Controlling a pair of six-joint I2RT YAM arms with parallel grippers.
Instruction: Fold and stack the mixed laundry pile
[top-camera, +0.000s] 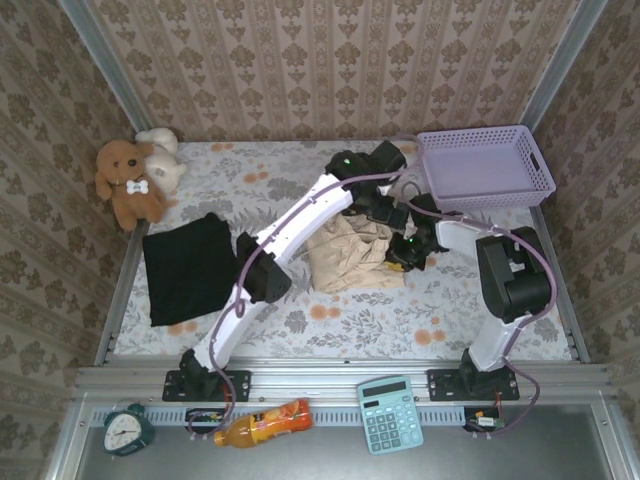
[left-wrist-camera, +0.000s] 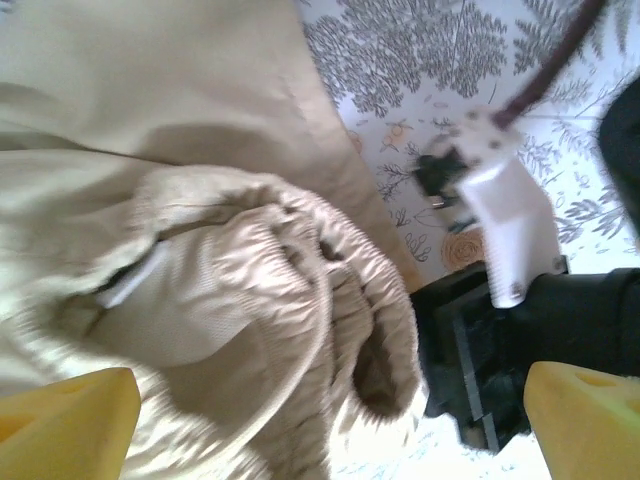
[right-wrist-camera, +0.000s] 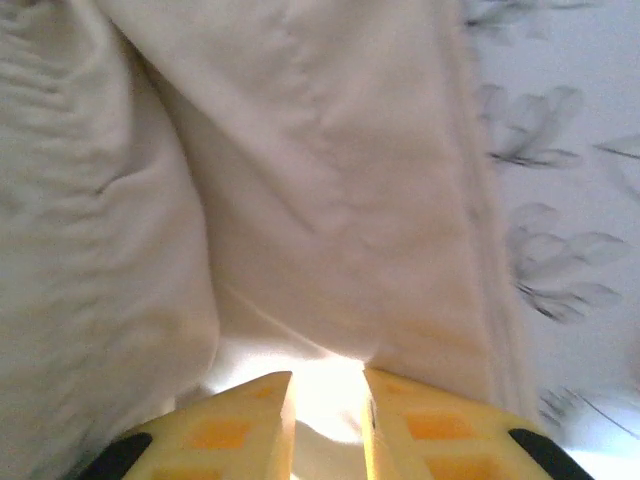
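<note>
Rt pincer (right-wrist-camera: 327, 385) slightly open at beige garment (top-camera: 345, 265); L pincer (left-wrist-camera: 325, 405) spread over it; basket (top-camera: 480, 195) behind.

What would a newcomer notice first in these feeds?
The crumpled beige garment at mid-table draws the eye: the right gripper is slightly open at its cloth, while the left gripper hangs open above its gathered edge. The black garment lies flat at the left, near the plush toys in the far-left corner.

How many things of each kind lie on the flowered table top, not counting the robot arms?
Clothes: 2 (black garment, beige garment)
Plush toys: 2 (brown toy, cream toy)
Basket: 1
Total: 5
</note>
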